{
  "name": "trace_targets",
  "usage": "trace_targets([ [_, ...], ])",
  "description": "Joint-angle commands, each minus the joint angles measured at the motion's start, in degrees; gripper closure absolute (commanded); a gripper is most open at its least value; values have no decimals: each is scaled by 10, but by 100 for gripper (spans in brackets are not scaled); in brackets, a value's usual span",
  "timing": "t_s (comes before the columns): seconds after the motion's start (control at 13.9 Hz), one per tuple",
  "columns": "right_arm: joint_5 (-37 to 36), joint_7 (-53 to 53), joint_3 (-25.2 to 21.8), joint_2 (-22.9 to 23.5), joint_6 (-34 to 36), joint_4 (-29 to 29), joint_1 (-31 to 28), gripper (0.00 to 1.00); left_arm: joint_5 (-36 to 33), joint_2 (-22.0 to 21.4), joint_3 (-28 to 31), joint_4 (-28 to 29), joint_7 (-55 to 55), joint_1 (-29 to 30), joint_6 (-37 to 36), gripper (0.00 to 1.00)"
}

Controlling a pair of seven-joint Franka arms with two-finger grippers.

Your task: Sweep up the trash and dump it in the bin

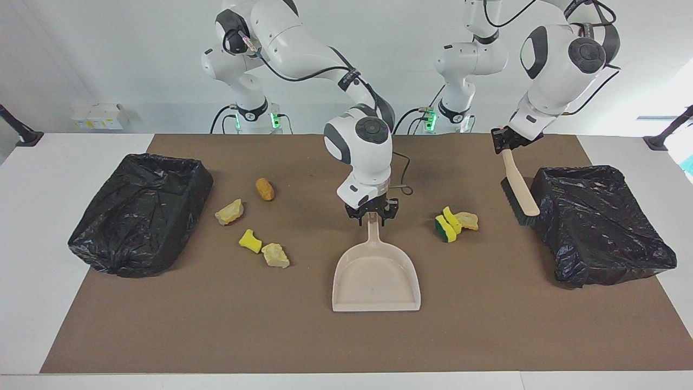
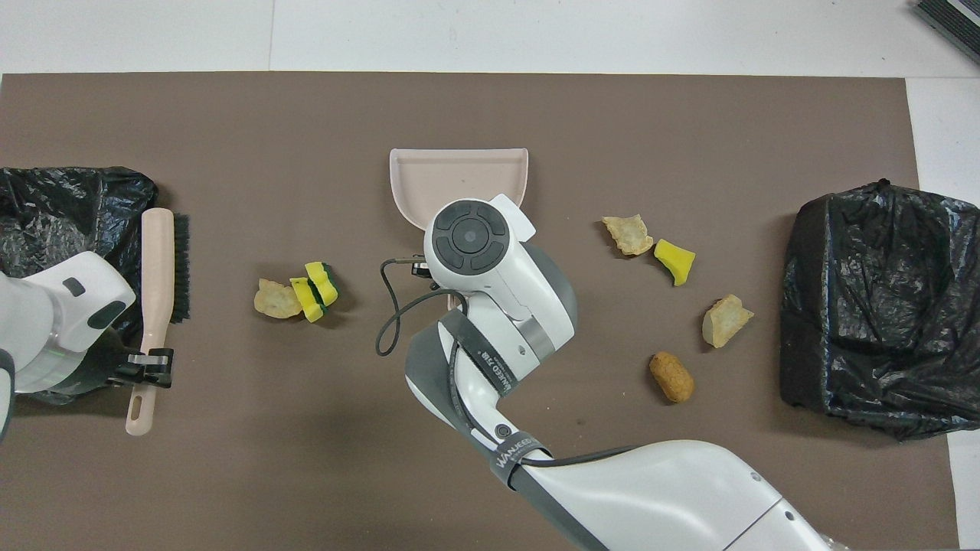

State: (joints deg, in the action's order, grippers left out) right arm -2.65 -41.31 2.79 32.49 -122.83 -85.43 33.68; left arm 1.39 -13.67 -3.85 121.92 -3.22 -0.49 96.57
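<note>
the right gripper [image 1: 372, 215] is down at the dustpan [image 1: 376, 279] handle tip, its jaws either side of it; whether they grip it i cannot tell. the left gripper [image 1: 503, 142] is clamped on the brush [image 1: 518, 189], raised beside a black bin [image 1: 598, 225]. in the facing view, three yellow and tan trash scraps [image 1: 455, 222] lie at the right gripper's 3 o'clock, four more [image 1: 254, 227] at its 9 o'clock, near the other bin [image 1: 141, 211].

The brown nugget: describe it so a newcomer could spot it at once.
Start at the black bin at the right arm's end of the table. Four scraps lie between it and the dustpan. The nugget is the one nearest the robots, the only smooth brown oval.
</note>
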Motion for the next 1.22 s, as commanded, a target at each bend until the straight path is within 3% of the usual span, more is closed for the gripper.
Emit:
trace_targets([
  [0.0,-43,-4,1,4,7,8,-1,100,-9,0,-5,-4,7,7,2,100],
  [0.22,-32,2,2,-9,9,7,-10,100,-10,2,-5,-4,7,28,20,100],
  [0.5,-31,44,1,-66,73,-14,-13,100,-10,26,-5,0,1,33,28,100],
  [0.79,-30,268,1,-118,106,-71,-67,100,-8,21,-5,33,-69,25,41,100],
  [1.01,-1,517,2,-127,159,-74,-92,100,-2,30,-7,60,-105,9,47,100],
  [1.15,-1,625,2,-132,192,-76,-98,100,-2,32,-6,83,-101,-14,62,100],
])
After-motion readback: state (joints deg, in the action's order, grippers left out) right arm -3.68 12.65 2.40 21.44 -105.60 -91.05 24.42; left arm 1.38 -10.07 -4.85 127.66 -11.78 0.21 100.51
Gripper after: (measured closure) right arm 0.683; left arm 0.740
